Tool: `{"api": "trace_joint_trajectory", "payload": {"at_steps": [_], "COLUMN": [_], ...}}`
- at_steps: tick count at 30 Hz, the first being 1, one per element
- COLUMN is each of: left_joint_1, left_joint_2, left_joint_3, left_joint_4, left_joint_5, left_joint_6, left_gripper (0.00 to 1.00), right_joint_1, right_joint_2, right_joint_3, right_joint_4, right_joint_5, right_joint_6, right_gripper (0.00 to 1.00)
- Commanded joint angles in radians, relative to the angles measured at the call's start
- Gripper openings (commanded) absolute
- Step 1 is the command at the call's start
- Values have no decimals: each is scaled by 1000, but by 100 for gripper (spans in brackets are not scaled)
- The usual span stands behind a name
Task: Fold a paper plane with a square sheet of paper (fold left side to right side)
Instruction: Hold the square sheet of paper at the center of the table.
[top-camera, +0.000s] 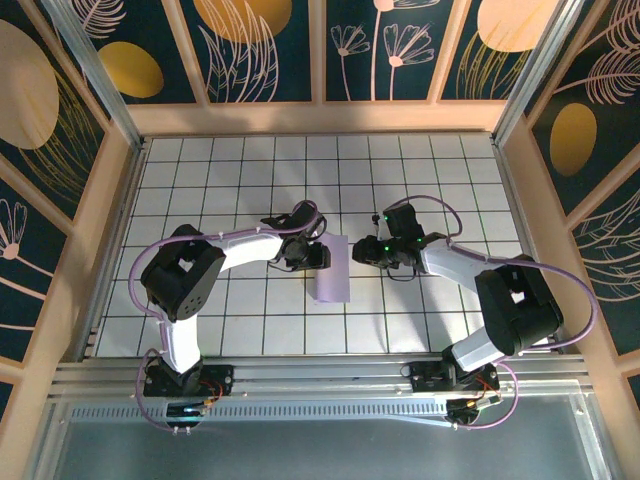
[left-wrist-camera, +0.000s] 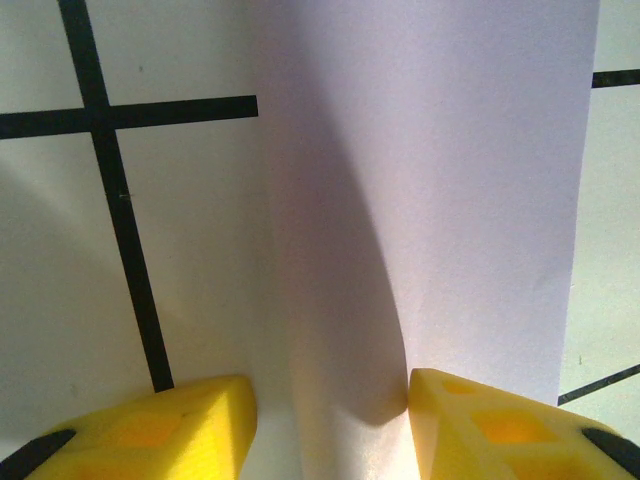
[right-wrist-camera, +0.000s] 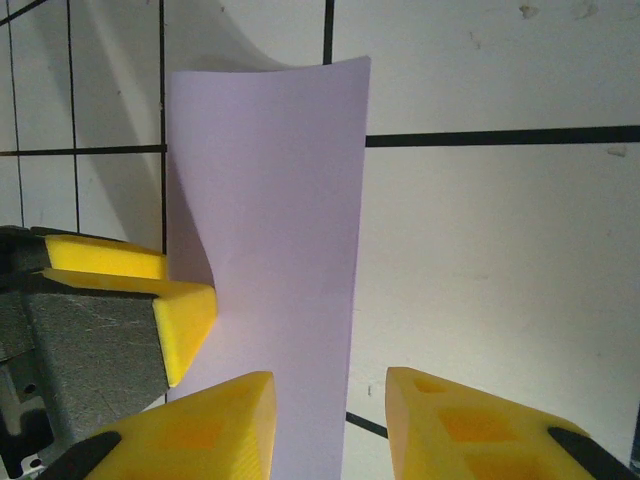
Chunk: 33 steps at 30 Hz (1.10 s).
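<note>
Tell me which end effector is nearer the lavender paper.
Left. The left end effector straddles the paper at its curled left fold, touching it; the right end effector hovers just off its right edge.

You see square sheet of paper (top-camera: 331, 270): plain lavender, doubled over into narrow strip, lying mid gridded table (top-camera: 200, 180); fold rounded, uncreased; upper layer bowed up.
</note>
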Motion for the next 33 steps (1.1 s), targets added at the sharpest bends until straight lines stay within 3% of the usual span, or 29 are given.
{"api": "trace_joint_trajectory", "payload": {"at_steps": [1, 11, 19, 33], "left_joint_1": [-14, -14, -14, -13], "left_joint_2": [116, 120, 120, 116], "left_joint_3": [-28, -25, -22, -23], "left_joint_4": [13, 6, 1, -2], "left_joint_5": [-19, -19, -20, -32], "left_joint_6": [2, 5, 6, 5], "left_gripper": [47, 47, 47, 47], "right_joint_1": [10, 32, 71, 102], "right_joint_2": [16, 58, 140, 226], "right_joint_3": [-12, 2, 13, 15], "right_joint_4": [31, 73, 147, 109], "right_joint_5": [-24, -75, -126, -73], "right_joint_6": [16, 41, 79, 73], "right_gripper": [34, 27, 1, 0]}}
